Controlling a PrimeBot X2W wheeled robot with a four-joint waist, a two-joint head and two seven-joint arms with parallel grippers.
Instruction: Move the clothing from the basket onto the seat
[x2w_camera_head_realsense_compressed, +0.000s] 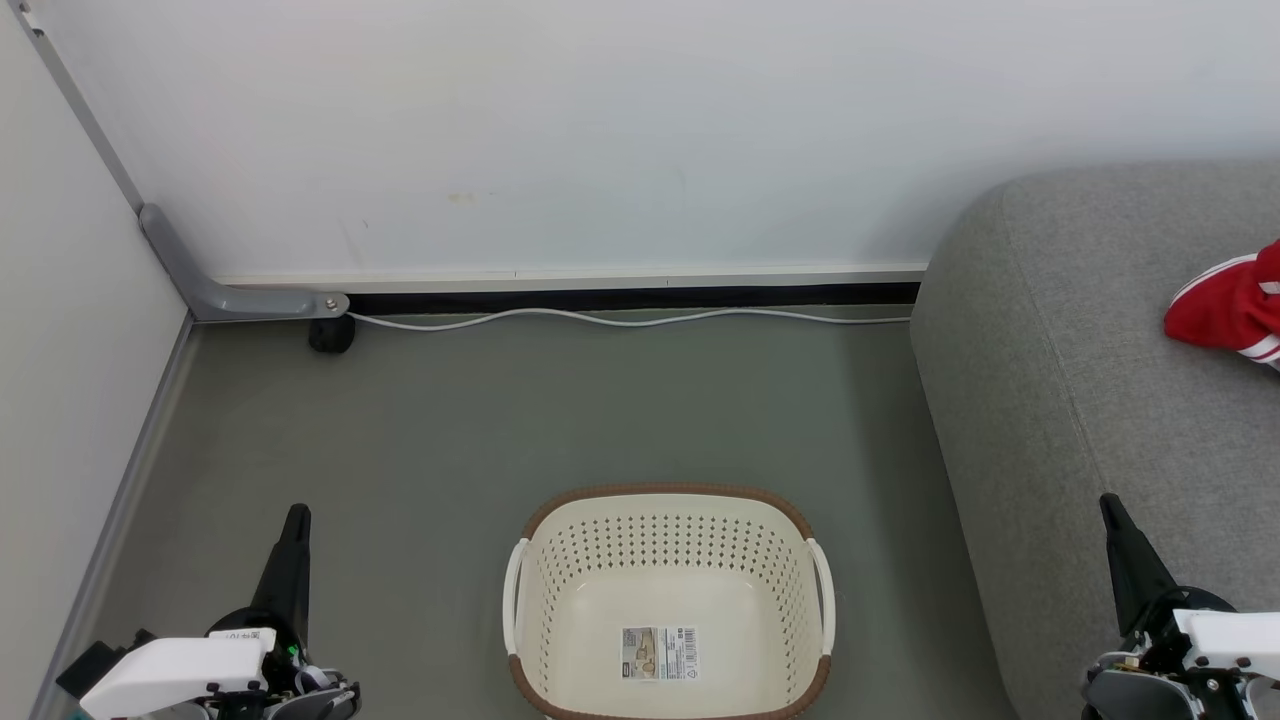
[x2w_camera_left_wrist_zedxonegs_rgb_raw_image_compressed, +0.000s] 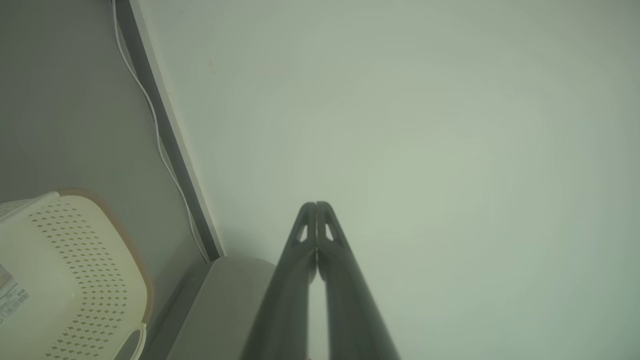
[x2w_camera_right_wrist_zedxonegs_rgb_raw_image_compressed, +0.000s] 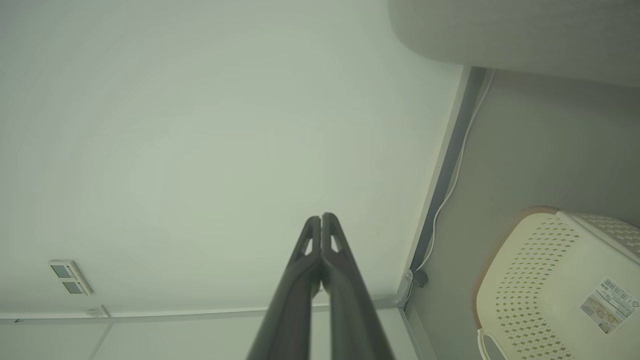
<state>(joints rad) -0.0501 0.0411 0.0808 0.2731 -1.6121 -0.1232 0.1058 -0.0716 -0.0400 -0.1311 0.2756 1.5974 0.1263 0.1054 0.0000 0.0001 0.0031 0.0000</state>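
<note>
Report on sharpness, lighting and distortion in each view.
Head view: sharp and evenly lit, the basket and seat crisp, only soft shadows. Left wrist view: hazy with a greenish cast, the left gripper soft and close to the lens. Right wrist view: same haze, the right gripper blurred, the skirting slightly bowed.

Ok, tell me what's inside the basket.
Inside the basket, a paper label lies on the bottom; nothing else is in it. The red clothing lies on the seat. Anything under the label is covered.
</note>
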